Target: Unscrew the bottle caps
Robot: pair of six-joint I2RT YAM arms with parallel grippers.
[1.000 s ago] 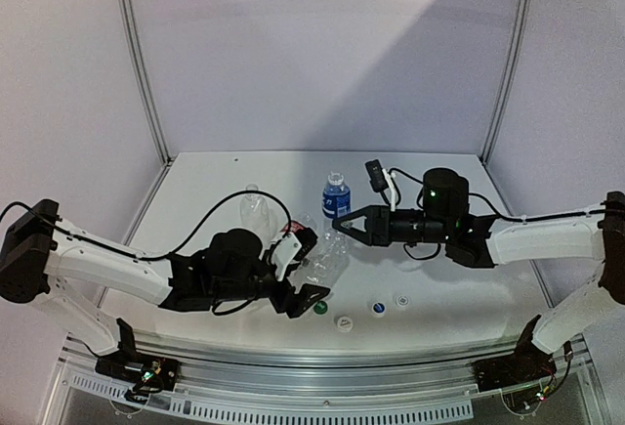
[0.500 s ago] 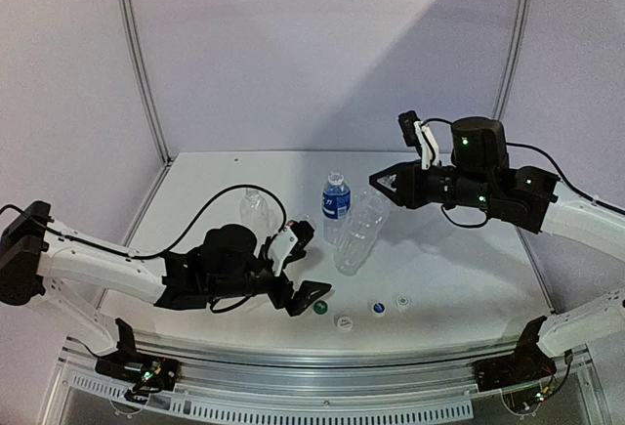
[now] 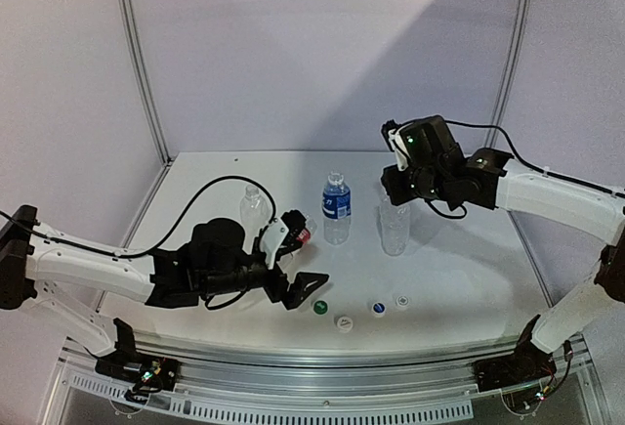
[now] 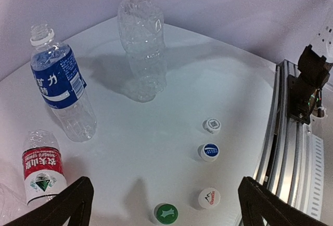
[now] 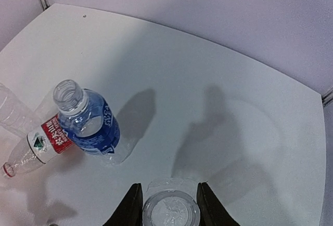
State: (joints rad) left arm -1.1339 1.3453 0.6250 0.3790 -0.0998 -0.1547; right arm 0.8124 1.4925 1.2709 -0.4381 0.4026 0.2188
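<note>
My right gripper (image 3: 397,191) is shut from above on the open neck of an unlabelled clear bottle (image 3: 395,232), which stands upright at the right of the table; in the right wrist view its fingers (image 5: 131,208) flank the bottle mouth (image 5: 170,211). My left gripper (image 3: 296,286) hangs open and empty over the near table, its jaws wide apart (image 4: 165,184). Below it lie the bottle caps: green (image 4: 166,213), white (image 4: 209,198), blue (image 4: 209,152) and pale (image 4: 211,125). The uncapped blue-label bottle (image 3: 336,208) stands mid-table. The red-label bottle (image 4: 44,166) is beside my left gripper.
Another unlabelled bottle (image 3: 252,208) stands behind my left arm. A metal rail (image 3: 342,352) runs along the near table edge, with the right arm's base (image 4: 309,88) on it. Enclosure walls and posts (image 3: 142,63) bound the table at back and sides.
My left gripper opened slightly wider. My right gripper carried the clear bottle up and to the right, and it now stands upright there. The left arm drew back slightly.
</note>
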